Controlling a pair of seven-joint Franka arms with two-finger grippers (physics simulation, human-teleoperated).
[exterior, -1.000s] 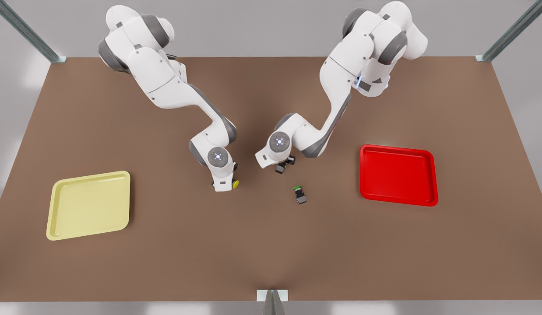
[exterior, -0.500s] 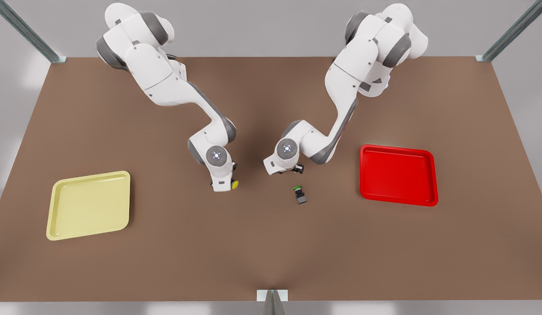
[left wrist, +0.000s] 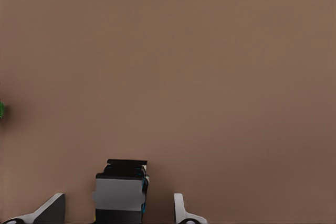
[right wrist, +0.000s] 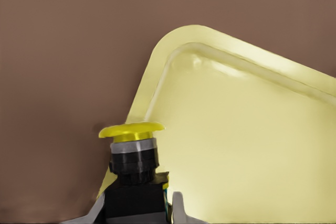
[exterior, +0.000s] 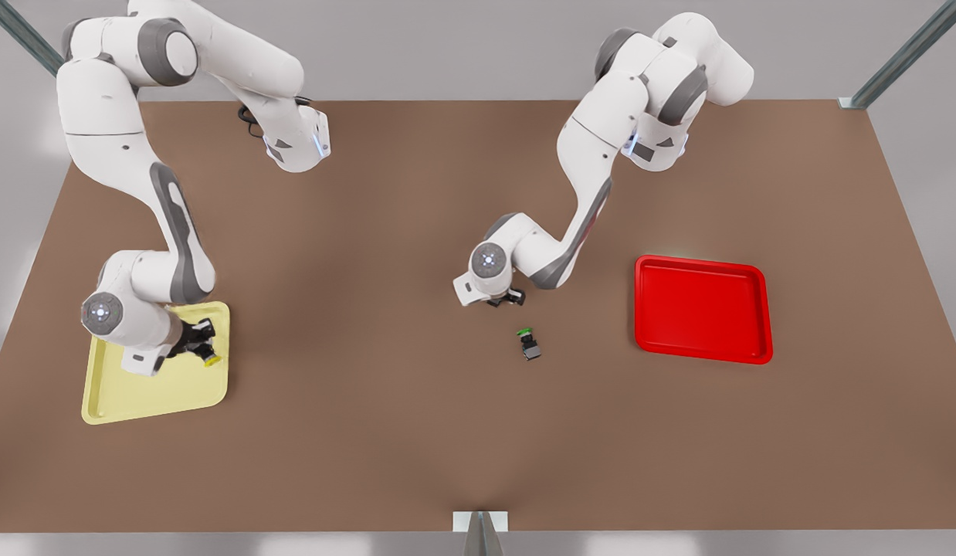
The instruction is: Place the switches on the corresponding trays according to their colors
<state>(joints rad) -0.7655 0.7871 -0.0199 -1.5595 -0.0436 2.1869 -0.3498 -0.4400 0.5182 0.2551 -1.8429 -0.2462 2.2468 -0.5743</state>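
Carried from mid-table, the yellow switch [right wrist: 134,156] now hangs clamped in the right gripper [exterior: 194,347] over the yellow tray [exterior: 157,390] corner, ready for release, while the left gripper [exterior: 503,297] straddles another switch [left wrist: 121,192] near the table's middle.

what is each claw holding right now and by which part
Right claw, over the yellow tray, grips the yellow switch by its dark body. Left claw straddles a switch body at mid-table; a closed grip cannot be told.

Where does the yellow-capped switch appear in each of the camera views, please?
Front view: yellow-capped switch at the right end effector, over the pale yellow tray, at the front view's left.
Right wrist view: yellow-capped switch held upright between the fingers, at the tray's rim.
Left wrist view: not in it.
Shared landmark: the pale yellow tray.
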